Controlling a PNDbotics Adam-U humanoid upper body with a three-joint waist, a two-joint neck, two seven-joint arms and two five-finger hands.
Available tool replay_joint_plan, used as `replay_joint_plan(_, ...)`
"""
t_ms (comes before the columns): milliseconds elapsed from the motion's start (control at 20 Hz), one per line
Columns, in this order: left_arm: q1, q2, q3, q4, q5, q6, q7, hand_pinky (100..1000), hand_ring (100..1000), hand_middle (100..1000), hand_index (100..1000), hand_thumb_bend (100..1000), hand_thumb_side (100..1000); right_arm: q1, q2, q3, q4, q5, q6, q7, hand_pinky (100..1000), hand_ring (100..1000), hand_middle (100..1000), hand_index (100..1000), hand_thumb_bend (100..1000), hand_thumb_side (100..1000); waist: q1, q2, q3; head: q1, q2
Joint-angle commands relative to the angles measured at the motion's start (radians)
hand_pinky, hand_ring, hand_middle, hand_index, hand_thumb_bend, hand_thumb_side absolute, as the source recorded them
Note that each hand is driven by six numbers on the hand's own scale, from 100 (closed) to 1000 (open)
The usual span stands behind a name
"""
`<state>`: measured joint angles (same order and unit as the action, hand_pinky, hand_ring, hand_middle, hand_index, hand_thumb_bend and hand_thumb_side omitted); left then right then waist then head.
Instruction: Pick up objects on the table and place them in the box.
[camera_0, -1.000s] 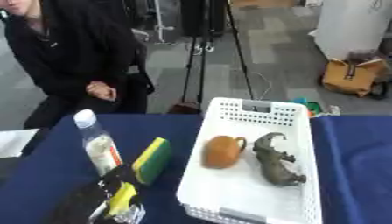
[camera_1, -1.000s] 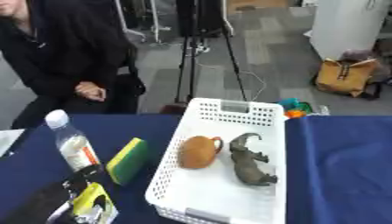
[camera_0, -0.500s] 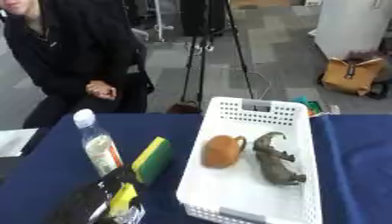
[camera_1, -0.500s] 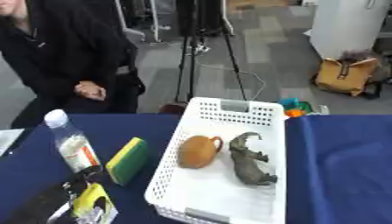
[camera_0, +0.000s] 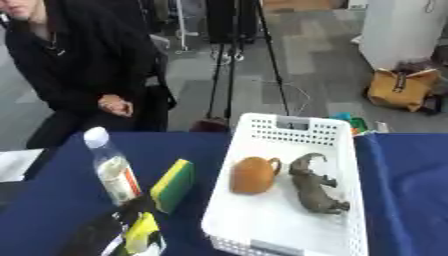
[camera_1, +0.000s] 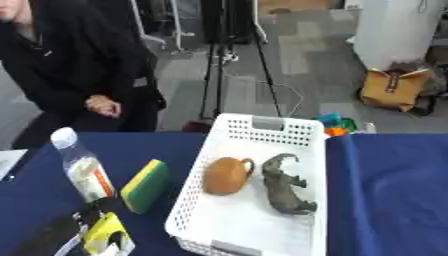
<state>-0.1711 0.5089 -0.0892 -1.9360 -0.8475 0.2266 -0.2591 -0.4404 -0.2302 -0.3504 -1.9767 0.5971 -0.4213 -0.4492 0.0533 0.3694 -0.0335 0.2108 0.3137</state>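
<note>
Left hand shows at the lower left corner as a dark shape low over the counter, which is covered in blue cloth. A yellow object lies against the hand on its right side, with a patch of white just below it. Whether the hand holds this object cannot be told, and its state cannot be made out. The right hand appears in neither view.

Just beyond the hand, a clear plastic bottle stands upright, with a white cap and a label of white and orange. To the right of the bottle, and beyond and right of the hand, a sponge with a yellow body and a green face rests tilted on its long edge. Bottle and sponge stand near each other; contact between them cannot be confirmed.

Further right of the hand sits the white perforated box, its long side running away from the robot. Inside it, on the side nearer the hand, lies a brown rounded jug with a small handle. Just beside it, on the side away from the hand, lies a grey animal figure, lengthwise along the box. Both objects rest on the box floor, near one another.
</note>
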Motion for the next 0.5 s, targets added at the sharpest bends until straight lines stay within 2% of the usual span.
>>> replay_joint_plan(50,-0.002,0.011,0.002,-0.001,0.012,-0.002,0.008,625,812,942,1000,100,786,-0.015,-0.008,0.002,-0.023,-0.005,-0.002,0.0,433,389,325,471,100,948,-0.005,-0.016,0.0,-0.001,-0.016)
replay_joint_plan(200,-0.003,0.007,0.005,0.008,0.022,-0.003,0.022,585,783,910,1000,100,735,-0.015,-0.008,0.001,-0.023,-0.005,-0.002,-0.001,436,390,325,471,100,948,-0.006,-0.016,-0.001,-0.002,-0.018)
replay_joint_plan(250,-0.003,0.006,0.006,0.01,0.026,-0.003,0.032,553,763,882,1000,100,654,-0.015,-0.007,0.001,-0.023,-0.005,-0.002,-0.001,438,390,325,471,100,948,-0.006,-0.016,-0.001,-0.002,-0.018)
replay_joint_plan(300,-0.002,0.005,0.007,0.012,0.029,-0.006,0.046,553,763,882,1000,100,654,-0.015,-0.007,0.001,-0.023,-0.005,-0.001,-0.001,438,390,325,471,100,948,-0.006,-0.016,-0.001,-0.002,-0.018)
replay_joint_plan(350,-0.002,0.003,0.007,0.013,0.032,-0.008,0.06,511,742,835,1000,100,528,-0.015,-0.007,0.001,-0.023,-0.005,0.0,-0.002,439,390,325,471,100,948,-0.006,-0.016,-0.001,-0.003,-0.018)
replay_joint_plan(400,-0.001,0.001,0.009,0.015,0.036,-0.01,0.077,507,740,830,1000,100,506,-0.015,-0.007,0.001,-0.023,-0.005,0.001,-0.002,440,390,325,471,100,948,-0.005,-0.016,-0.001,-0.003,-0.018)
replay_joint_plan(450,0.001,0.0,0.01,0.018,0.04,-0.012,0.094,491,733,815,1000,100,424,-0.015,-0.007,0.001,-0.023,-0.005,0.002,-0.003,440,390,325,471,100,949,-0.005,-0.016,0.0,-0.004,-0.019)
replay_joint_plan(500,0.002,-0.002,0.01,0.021,0.042,-0.013,0.109,491,733,815,1000,100,424,-0.015,-0.007,0.001,-0.023,-0.005,0.002,-0.003,440,390,325,471,100,949,-0.005,-0.016,0.0,-0.004,-0.02)
